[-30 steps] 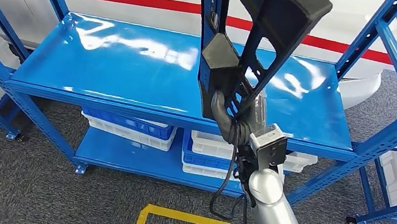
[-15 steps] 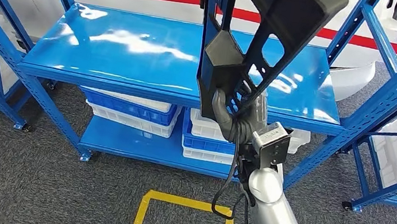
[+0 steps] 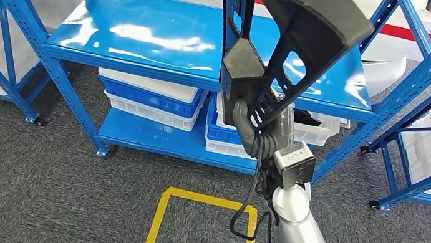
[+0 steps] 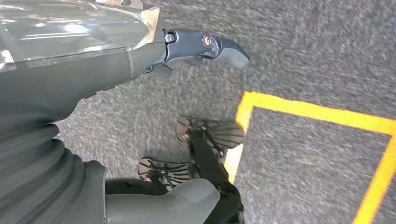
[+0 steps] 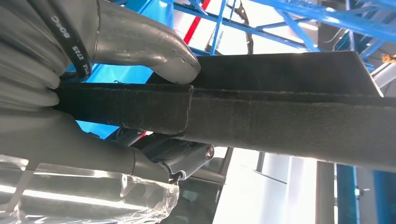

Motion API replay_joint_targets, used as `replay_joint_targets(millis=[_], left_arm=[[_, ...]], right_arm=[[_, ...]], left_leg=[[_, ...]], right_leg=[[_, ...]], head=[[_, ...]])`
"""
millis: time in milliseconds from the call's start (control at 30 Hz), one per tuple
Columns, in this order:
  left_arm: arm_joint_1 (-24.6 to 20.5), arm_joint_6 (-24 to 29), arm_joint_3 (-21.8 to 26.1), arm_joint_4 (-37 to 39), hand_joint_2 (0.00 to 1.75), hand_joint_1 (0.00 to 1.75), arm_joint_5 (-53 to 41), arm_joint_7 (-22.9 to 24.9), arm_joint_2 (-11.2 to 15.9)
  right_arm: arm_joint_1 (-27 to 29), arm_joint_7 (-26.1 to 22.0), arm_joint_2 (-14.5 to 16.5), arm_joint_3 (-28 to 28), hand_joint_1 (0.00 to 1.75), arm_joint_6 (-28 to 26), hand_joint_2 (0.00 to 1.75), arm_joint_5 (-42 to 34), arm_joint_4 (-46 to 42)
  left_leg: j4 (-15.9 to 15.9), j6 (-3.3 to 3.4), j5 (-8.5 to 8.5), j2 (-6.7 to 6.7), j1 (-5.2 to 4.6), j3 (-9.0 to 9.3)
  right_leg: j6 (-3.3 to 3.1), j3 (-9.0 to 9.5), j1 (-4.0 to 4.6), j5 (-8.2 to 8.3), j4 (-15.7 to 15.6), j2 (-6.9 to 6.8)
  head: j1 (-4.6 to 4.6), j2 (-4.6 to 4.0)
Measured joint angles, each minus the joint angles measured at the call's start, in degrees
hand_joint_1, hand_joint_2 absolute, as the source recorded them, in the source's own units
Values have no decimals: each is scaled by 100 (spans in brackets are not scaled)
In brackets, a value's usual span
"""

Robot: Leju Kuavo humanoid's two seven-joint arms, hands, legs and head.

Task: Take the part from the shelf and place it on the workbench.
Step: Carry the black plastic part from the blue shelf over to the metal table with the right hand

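Whole view shifts as the robot backs off from the blue shelf (image 3: 149,31), so more floor shows now. Right hand (image 3: 258,127) is clamped tight around the lower end of the black part (image 3: 293,37), which sticks up above it, clear of the shelf. Left hand (image 4: 140,60) hangs by the floor, fingers uncurled, holding nothing.

The part (image 3: 287,36) stood upright in the right hand (image 3: 259,130), before the shelf (image 3: 148,37); bins (image 3: 150,97) lay beneath at 12 o'clock.
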Motion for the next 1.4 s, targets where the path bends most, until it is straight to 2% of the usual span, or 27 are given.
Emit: replay_joint_targets(millis=[67, 133, 167, 200, 267, 300, 333, 367, 433, 500, 567, 633, 667, 733, 800, 867, 900, 933, 1000, 1033, 1133, 1167, 1200, 1267, 1333, 1367, 1400], left_arm=[[2, -3, 0, 0, 175, 0, -3, -1, 0], [10, -3, 0, 2, 175, 0, -5, -4, 2], [17, -3, 0, 3, 175, 0, -5, -7, 3], [24, -3, -1, 4, 175, 0, -5, -11, 3], [27, -3, -2, 3, 175, 0, -7, -18, 1], [26, -3, -2, 2, 175, 0, -7, -20, 0], [25, -3, -2, 2, 175, 0, -7, -21, 0], [25, -2, -2, 2, 175, 0, -8, -24, 0], [19, -3, -2, 2, 175, 0, -16, -30, 0], [-1, -4, -3, 2, 175, 0, -35, -35, 0], [-16, -4, -3, 2, 175, 0, -50, -39, 0], [-20, -4, -4, 2, 175, 0, -57, -41, -1], [-23, -4, -4, 2, 175, 0, -62, -41, -1], [-33, -3, -5, 2, 175, 0, -81, -44, -2], [-34, -1, -6, 3, 175, 0, -97, -48, -1], [-34, 0, -7, 4, 175, 0, -99, -51, 1], [-33, 0, -7, 3, 175, 0, -99, -51, 1], [-33, 0, -7, 3, 175, 0, -99, -52, -1], [-37, 1, -7, 3, 175, 0, -99, -52, -2], [-39, 1, -7, 3, 175, 0, -99, -55, -2], [-33, 2, -7, 4, 175, 0, -99, -66, -1], [-28, 2, -7, 4, 175, 0, -98, -70, 1], [-26, 1, -7, 4, 175, 0, -98, -74, 2], [-23, 0, -7, 4, 175, 0, -98, -83, 2], [-15, 1, -7, 4, 175, 0, -98, -87, 2], [-8, 1, -7, 4, 175, 0, -98, -87, 2], [-3, 2, -7, 4, 175, 0, -97, -87, 2]], right_arm=[[8, -54, -6, 5, 175, 1, 175, 45, -18], [37, -101, -16, 9, 175, 0, 175, 78, -18], [57, -120, -15, 12, 175, -2, 175, 97, -17], [77, -137, -12, 14, 175, -3, 175, 116, -17], [113, -169, 0, 16, 175, -9, 175, 150, -18], [134, -180, 3, 16, 175, -13, 175, 162, -18], [159, -187, 4, 17, 175, -16, 175, 173, -18], [189, -190, 4, 17, 175, -19, 175, 188, -18], [242, -192, 3, 16, 175, -25, 175, 226, -24], [270, -193, 4, 10, 175, -27, 175, 273, -48], [286, -198, 5, 7, 175, -28, 175, 307, -69], [307, -201, 2, 3, 175, -28, 175, 333, -73], [318, -203, -2, -2, 175, -28, 175, 352, -75], [343, -210, -9, -13, 175, -21, 175, 422, -80], [383, -220, -12, -15, 175, -14, 175, 505, -83], [431, -226, -15, -13, 175, -9, 175, 566, -81], [449, -228, -15, -11, 175, -6, 175, 585, -81], [458, -228, -15, -9, 175, -3, 175, 595, -81], [465, -233, -13, -5, 175, -2, 175, 602, -82], [468, -237, -11, -5, 175, -2, 175, 605, -82], [474, -250, -2, -4, 175, -1, 175, 624, -81], [473, -256, 5, -3, 175, 0, 175, 633, -81], [472, -264, 13, -3, 175, 0, 175, 641, -81], [482, -277, 21, -4, 175, 1, 175, 649, -80], [511, -282, 20, -3, 175, 2, 175, 653, -73], [526, -283, 20, -3, 175, 2, 175, 656, -69], [535, -284, 20, -3, 175, 3, 175, 657, -66]], left_leg=[[-36, -74, 134, 8, -6, -25], [-55, -150, 146, 8, 21, -58], [43, -183, -24, -1, 33, -110], [274, -214, -317, -12, 47, -193], [1039, -283, -978, -27, 69, -382], [1434, -317, -1141, -31, 81, -441], [1696, -342, -1148, -31, 93, -431], [1772, -357, -1048, -30, 107, -329], [1274, -360, -815, -33, 136, 212], [438, -318, -877, -47, 135, 857], [59, -239, -993, -57, 92, 1090], [5, -118, -928, -41, 70, 1018], [-21, -49, -873, -31, 68, 963], [-55, 49, -745, -17, 71, 824], [-52, 71, -620, -32, 64, 671], [-41, 54, -493, -65, 63, 523], [-35, 34, -436, -94, 66, 458], [-26, 9, -386, -126, 70, 402], [-6, -54, -306, -191, 60, 323], [5, -89, -267, -223, 52, 299], [17, -174, -192, -300, 55, 248], [95, -190, -264, -270, 65, 202], [281, -209, -415, -220, 74, 115], [1018, -249, -880, -104, 84, -184], [1707, -289, -1162, -67, 89, -416], [1761, -294, -1143, -55, 90, -383], [1587, -288, -1034, -37, 91, -235]], right_leg=[[-76, 214, 54, -111, -433, 9], [-165, 115, -2, -8, -437, 5], [-222, 60, -36, 66, -443, -3], [-271, -7, -72, 151, -447, -11], [-322, -151, -63, 308, -439, -21], [-320, -230, -58, 382, -430, -22], [-308, -314, -55, 451, -416, -23], [-289, -403, -57, 509, -396, -23], [-236, -562, -64, 593, -331, -22], [-170, -670, -45, 645, -249, -22], [-84, -720, -35, 711, -219, -33], [-11, -784, -41, 746, -212, -38], [-8, -848, -43, 670, -139, -32], [-59, -1054, -52, 259, 317, -18], [-77, -1263, -58, -157, 1034, -13], [25, -1246, -64, -146, 1382, -10], [89, -1084, -69, -23, 1252, -3], [131, -817, -79, 100, 906, 25], [112, -243, -87, 151, 75, 148], [76, -92, -80, 123, -190, 195], [-45, -93, -85, 124, -319, 145], [-111, -98, -103, 154, -322, 105], [-179, -109, -122, 189, -327, 59], [-277, -159, -106, 246, -324, -28], [-302, -216, -80, 279, -319, -122], [-301, -230, -72, 289, -317, -168], [-298, -235, -68, 295, -316, -212]], head=[[-13, 0], [-20, 0], [-26, 0], [-35, 0], [-51, 0], [-54, -1], [-54, -1], [-55, -1], [-58, 0], [-56, 0], [-56, 0], [-56, -1], [-51, -1], [-33, 0], [-17, 1], [-14, 0], [-13, 0], [-10, -1], [-15, -1], [-13, -1], [-19, -1], [-33, -1], [-43, -1], [-60, 0], [-61, -1], [-62, 0], [-62, -1]])
